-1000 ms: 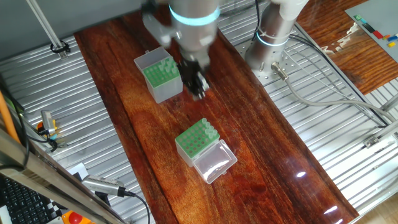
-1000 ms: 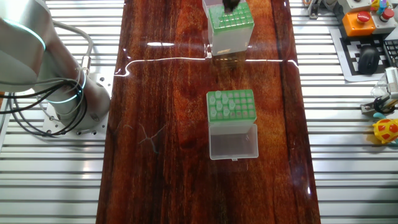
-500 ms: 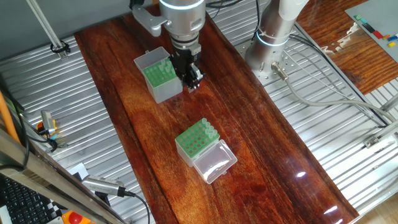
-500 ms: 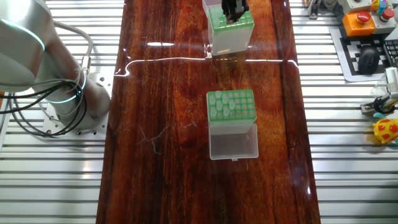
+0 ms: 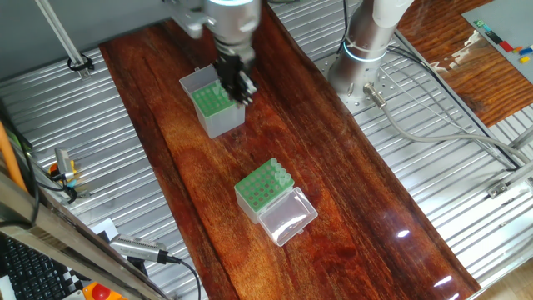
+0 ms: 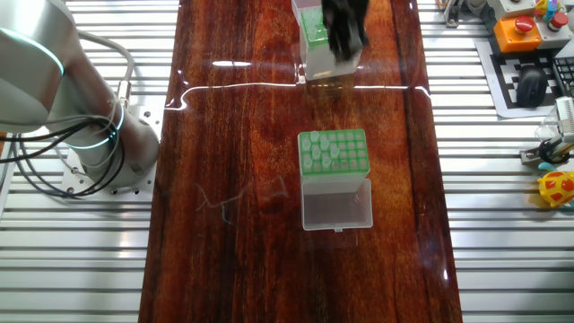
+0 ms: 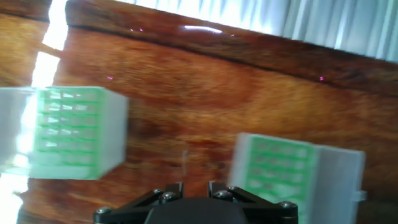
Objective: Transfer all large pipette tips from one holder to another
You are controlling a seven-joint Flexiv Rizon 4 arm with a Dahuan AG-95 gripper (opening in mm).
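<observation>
The taller grey-sided holder (image 5: pixel 213 107) with its green hole plate stands at the far end of the wooden table, also seen as the holder (image 6: pixel 325 47) and, blurred, as the holder (image 7: pixel 69 132). My gripper (image 5: pixel 237 90) hangs high over the wood between the two boxes, fingers down, a narrow gap between them and nothing in it; the gripper (image 6: pixel 348 40) covers part of the plate. In the hand view only the gripper's (image 7: pixel 196 186) finger bases show. The shorter box (image 5: pixel 262 190) with a clear lid (image 5: pixel 288 218) lies mid-table. Several pale pipette tips (image 6: pixel 330 154) stand in it.
The robot's base (image 5: pixel 366 50) stands on the ribbed metal bench right of the table, with cables (image 5: pixel 433 125) trailing from it. A keyboard, an orange button box (image 6: pixel 520 27) and small toys (image 6: pixel 560 184) lie beside the table's other side.
My gripper has moved a short way level and now hangs high over the wood between the two boxes. Both boxes stay where they were.
</observation>
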